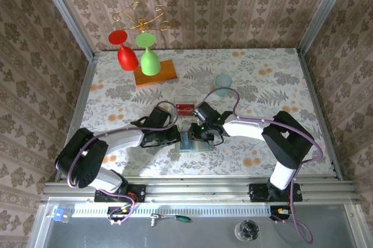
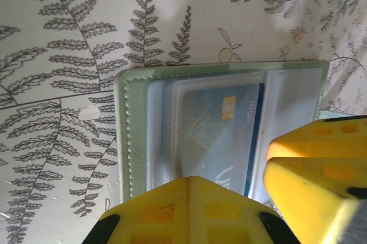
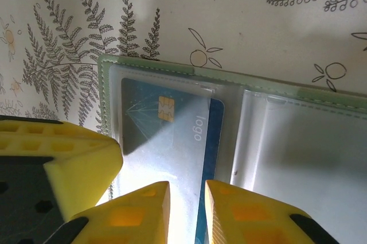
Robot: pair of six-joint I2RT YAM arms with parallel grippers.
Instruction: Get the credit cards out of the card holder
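Note:
The card holder (image 1: 192, 143) lies open and flat on the table between my two grippers. Its sage-green border (image 2: 129, 129) frames pale clear pockets. A blue credit card (image 3: 166, 135) with a gold chip sits in the left pocket, its right edge (image 2: 255, 135) sticking out towards the fold. The right pocket (image 3: 298, 146) looks empty. My left gripper (image 2: 189, 179) is shut, its tips together over the near edge of the left pocket. My right gripper (image 3: 187, 192) stands narrowly open, its fingers on either side of the blue card's exposed edge. A red credit card (image 1: 185, 108) lies on the table behind the holder.
A pale teal cup (image 1: 223, 81) stands at the back right. An orange wooden board (image 1: 155, 73) sits at the back left, with a red glass (image 1: 125, 52) and a green glass (image 1: 149, 55) by it. A small clear stand (image 1: 186, 96) is behind the red card.

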